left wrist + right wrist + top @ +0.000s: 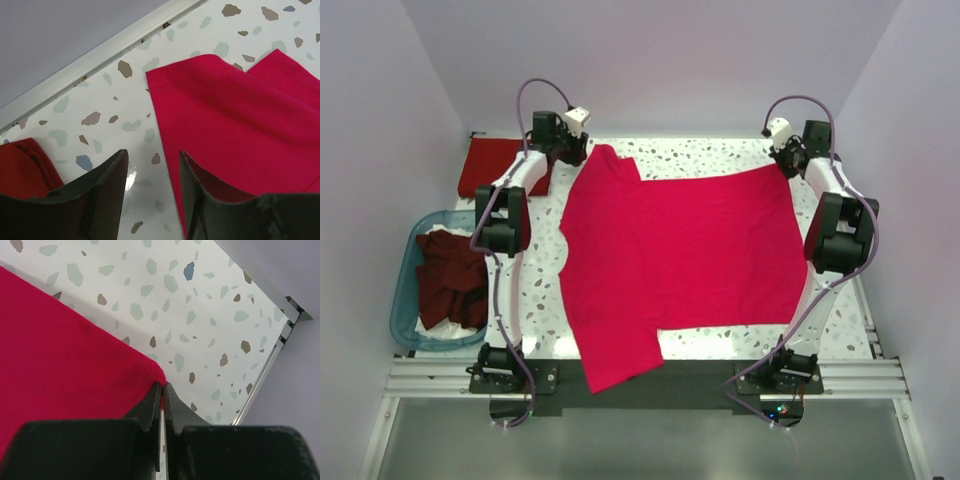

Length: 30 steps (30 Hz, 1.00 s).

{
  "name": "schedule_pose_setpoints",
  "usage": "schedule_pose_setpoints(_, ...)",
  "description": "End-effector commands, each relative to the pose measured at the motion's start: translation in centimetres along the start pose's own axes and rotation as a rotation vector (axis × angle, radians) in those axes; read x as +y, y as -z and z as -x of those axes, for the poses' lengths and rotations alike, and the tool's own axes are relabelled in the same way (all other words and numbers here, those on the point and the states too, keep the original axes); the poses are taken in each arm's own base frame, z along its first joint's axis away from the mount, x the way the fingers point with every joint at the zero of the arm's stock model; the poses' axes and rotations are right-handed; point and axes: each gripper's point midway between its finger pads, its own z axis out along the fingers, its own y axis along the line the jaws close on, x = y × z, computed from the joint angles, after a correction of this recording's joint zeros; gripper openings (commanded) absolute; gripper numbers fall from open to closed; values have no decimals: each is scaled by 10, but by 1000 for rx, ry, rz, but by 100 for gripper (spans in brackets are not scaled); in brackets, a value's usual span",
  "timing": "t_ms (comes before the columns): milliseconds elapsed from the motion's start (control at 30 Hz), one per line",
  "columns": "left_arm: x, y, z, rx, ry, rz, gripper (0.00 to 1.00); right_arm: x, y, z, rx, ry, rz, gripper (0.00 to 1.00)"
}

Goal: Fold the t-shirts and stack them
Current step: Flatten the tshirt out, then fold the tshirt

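A bright crimson-pink t-shirt (680,255) lies spread flat on the speckled table (545,290), one sleeve pointing to the far left corner. My left gripper (572,150) hovers at that sleeve (235,105), open. Its fingers (107,192) straddle the sleeve's edge with bare table between them, and nothing is held. My right gripper (785,162) is at the shirt's far right corner, shut on the corner of the fabric (65,355), which is pinched at the fingertips (163,385). A folded darker red t-shirt (492,165) (20,167) rests at the far left.
A translucent blue tub (405,290) beside the table's left edge holds crumpled maroon shirts (450,280). A metal rail (90,62) (260,277) borders the table's far edge. The near sleeve hangs over the dark front strip (720,372).
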Motion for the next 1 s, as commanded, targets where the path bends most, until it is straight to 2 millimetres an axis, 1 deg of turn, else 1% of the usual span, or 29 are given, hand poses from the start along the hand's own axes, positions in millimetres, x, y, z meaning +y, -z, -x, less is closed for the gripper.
schedule_pose_setpoints(0,-9,8,22,-31,28,-35,49,-11,3,15,-25,22,-25,0)
schedule_pose_setpoints(33,-12,4,13,-9,41,-47,49,-11,2,15,-25,25,-24,0)
schedule_pose_setpoints(200,-19,-1,-2,26,60,-68,49,-12,3,14,-19,26,-26,0)
schedule_pose_setpoints(267,-23,-5,-13,54,74,-79,49,-12,3,14,-19,25,-26,0)
schedule_pose_setpoints(300,-25,-6,-14,59,73,-85,49,-12,4,15,-20,26,-27,0)
schedule_pose_setpoints(333,-28,-10,-25,88,81,-89,49,-12,3,14,-19,26,-26,0)
schedule_pose_setpoints(367,-26,-11,-22,87,78,-84,48,-10,2,14,-17,26,-23,0)
schedule_pose_setpoints(400,-28,-14,-26,100,81,-86,48,-12,3,15,-17,27,-28,0)
schedule_pose_setpoints(433,-29,-17,-35,124,92,-90,48,-12,4,15,-17,26,-29,0)
schedule_pose_setpoints(633,-24,-25,-41,133,97,-70,45,-13,5,15,-12,26,-29,0)
schedule_pose_setpoints(733,-25,-29,-41,128,96,-81,38,-12,5,16,-13,27,-26,0)
schedule_pose_setpoints(767,-25,-29,-40,125,95,-85,33,-12,5,17,-13,28,-26,0)
schedule_pose_setpoints(833,-28,-30,-34,102,89,-105,27,-13,4,17,-13,26,-26,0)
schedule_pose_setpoints(867,-30,-30,-31,90,86,-114,21,-12,5,17,-11,26,-24,0)
schedule_pose_setpoints(933,-27,-29,-13,35,50,-125,14,-12,6,18,-10,27,-24,0)
schedule_pose_setpoints(967,-27,-27,-2,2,28,-138,5,-11,6,19,-11,29,-21,0)
